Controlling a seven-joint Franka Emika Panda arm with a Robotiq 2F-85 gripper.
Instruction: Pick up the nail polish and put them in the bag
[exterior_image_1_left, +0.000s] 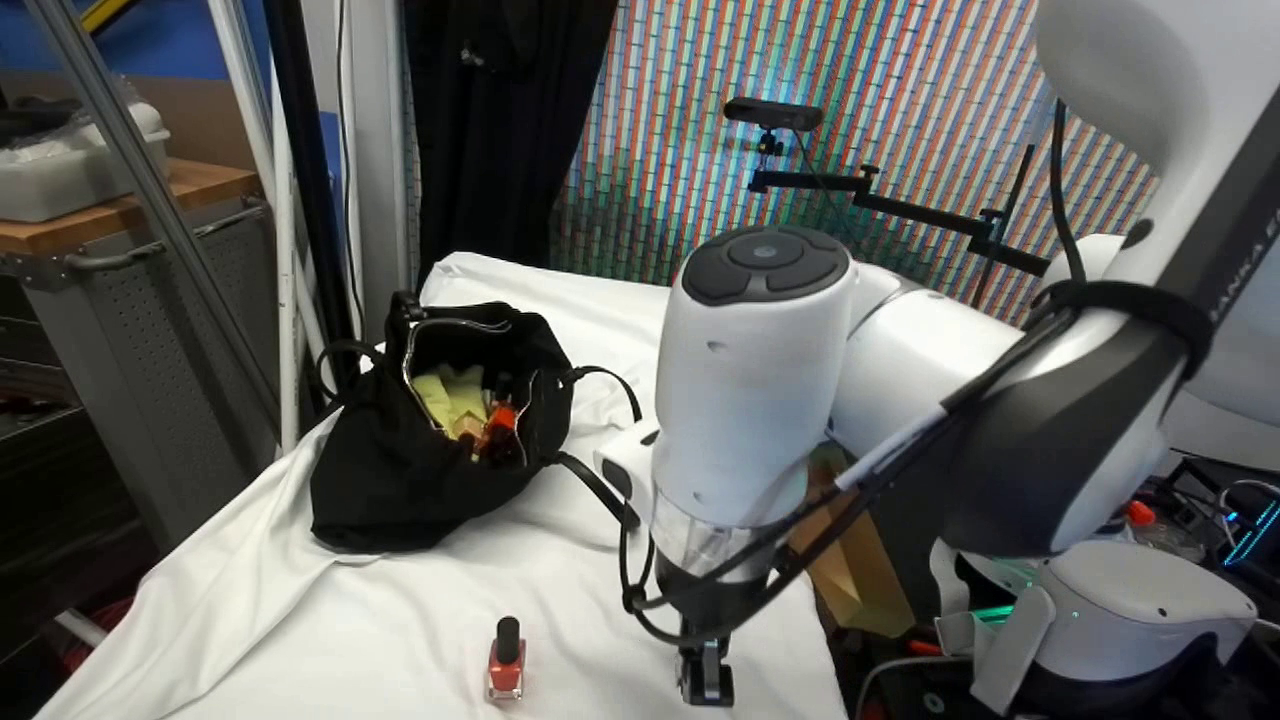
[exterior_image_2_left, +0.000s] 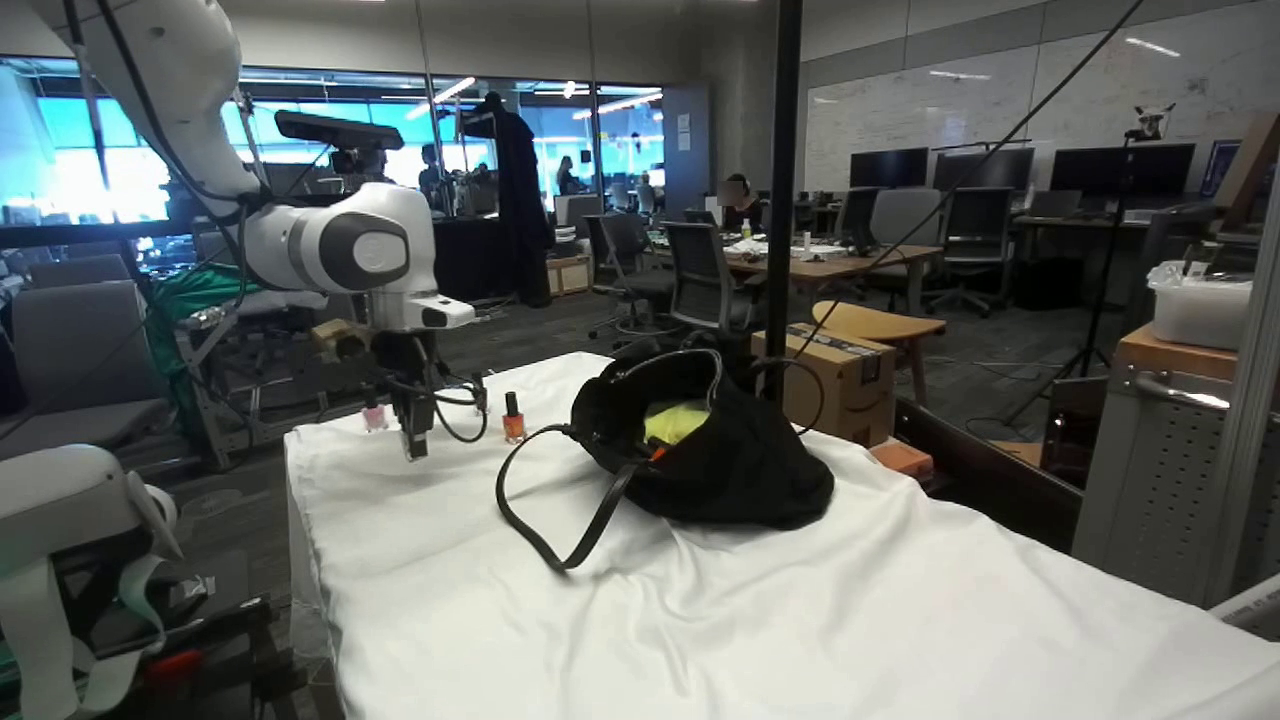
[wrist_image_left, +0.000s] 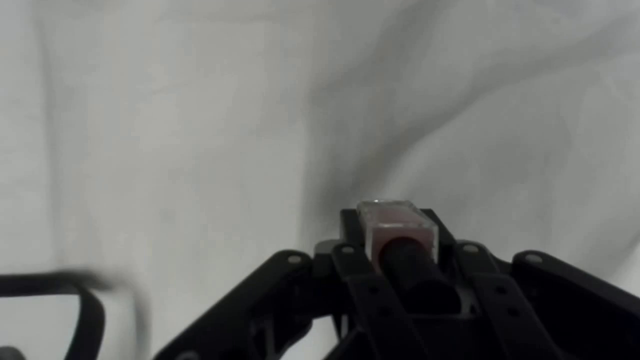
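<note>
Nail polish (wrist_image_left: 400, 227), pink with a dark cap, is in the grip of the claw (exterior_image_2_left: 415, 452), whose jaws are closed on two opposite sides of the little bottle. The claw points down, low over the white cloth-covered tabletop (exterior_image_2_left: 850, 600); whether the bottle touches it I cannot tell. In both exterior views a red bottle (exterior_image_1_left: 506, 674) with a black cap stands upright, apart from both the claw and the black bag (exterior_image_1_left: 400, 485). In an exterior view a second pink bottle (exterior_image_2_left: 374, 414) shows just left of the claw and a little farther back. The bag slouches with its mouth wide; a crumpled yellow bundle (exterior_image_1_left: 452, 398) and a red-orange bottle (exterior_image_1_left: 502, 413) show inside (the rest is too crowded to sort out). One of its handles (exterior_image_2_left: 600, 517) loops down onto the tabletop. Beyond the tabletop are a black camera (exterior_image_1_left: 775, 113) and a cardboard box (exterior_image_2_left: 850, 405).
</note>
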